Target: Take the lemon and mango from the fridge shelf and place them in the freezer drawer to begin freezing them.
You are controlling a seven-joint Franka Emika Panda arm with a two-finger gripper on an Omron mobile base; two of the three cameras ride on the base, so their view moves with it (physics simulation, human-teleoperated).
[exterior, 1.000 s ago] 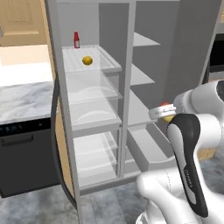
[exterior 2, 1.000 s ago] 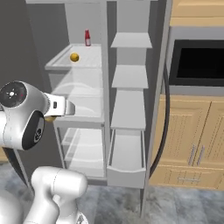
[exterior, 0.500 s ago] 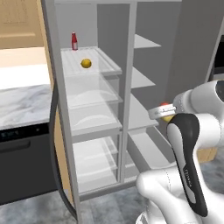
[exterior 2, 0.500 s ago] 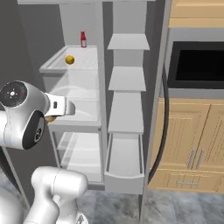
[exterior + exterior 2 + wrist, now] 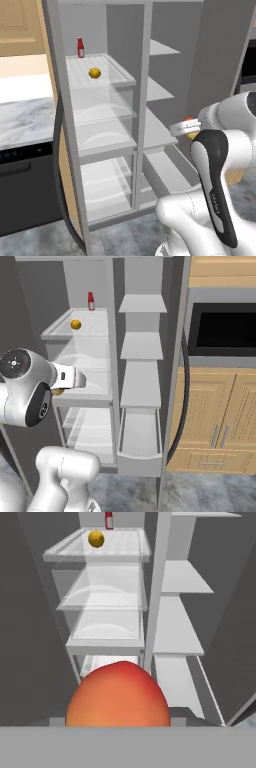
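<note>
The small rounded orange mango with a reddish-pink blush [image 5: 119, 694] is pinched between the fingers of the gripper [image 5: 189, 129], which is held in front of the open fridge, about level with its middle shelves. In the hand view the fruit's smooth, glossy skin is seen close up, orange below and redder toward its top.

The step in hand is judged to be the carrying of this fruit down to the shallow pale grey-white freezer drawer [image 5: 140, 437], which stands pulled out at the bottom of the right-hand column. For this to be done well, the fruit should be lowered clear of the grey shelves above, brought over the drawer's open floor between its low walls, and released only when close to that floor, so that rolling is limited.

The small deep yellow lemon [image 5: 94, 73] is seen on the ribbed translucent white fridge shelf [image 5: 112, 70], in front of a red bottle [image 5: 80, 47], and is yet to be fetched.
</note>
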